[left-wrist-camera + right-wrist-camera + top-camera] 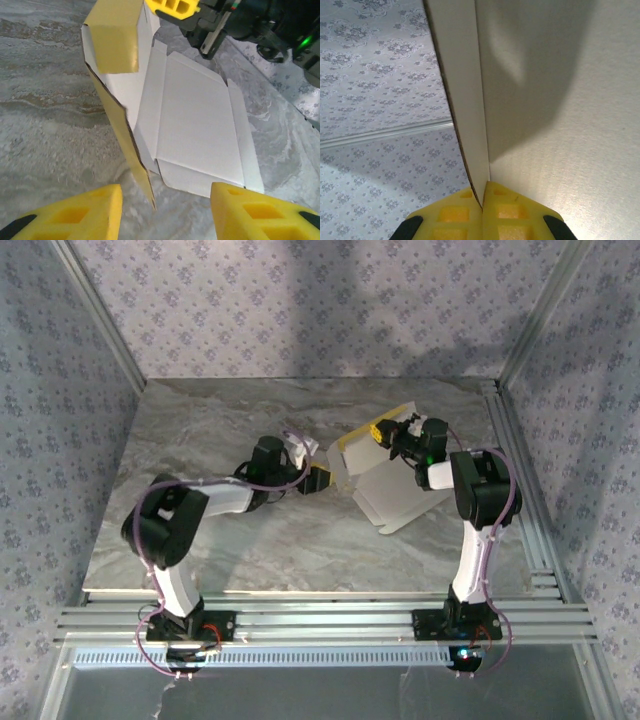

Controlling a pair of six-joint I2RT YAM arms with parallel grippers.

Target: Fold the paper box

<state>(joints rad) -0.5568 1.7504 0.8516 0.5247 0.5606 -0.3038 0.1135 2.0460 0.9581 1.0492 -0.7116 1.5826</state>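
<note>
The paper box [395, 485] is found partly formed on the marble-pattern table [200, 430]. Its white main panel [200, 135] lies flat, and one side wall [115, 45], yellow on its outer face, is stood up along one long edge of that panel. The right gripper [383, 432] is located at the far end of the box, with its jaws pressed together on the edge of the raised card. The left gripper [320, 478] is positioned just beside the box on the side-wall side, jaws apart and gripping nothing. The wall's near corner points into the gap between its fingers [75, 215]. The panel's long axis runs away from the left gripper toward the right one. The left arm is judged the freer for the next fold. Bare table is available left of and nearer than the box. To its right, room is bounded by the aluminium frame rail [515, 460].
</note>
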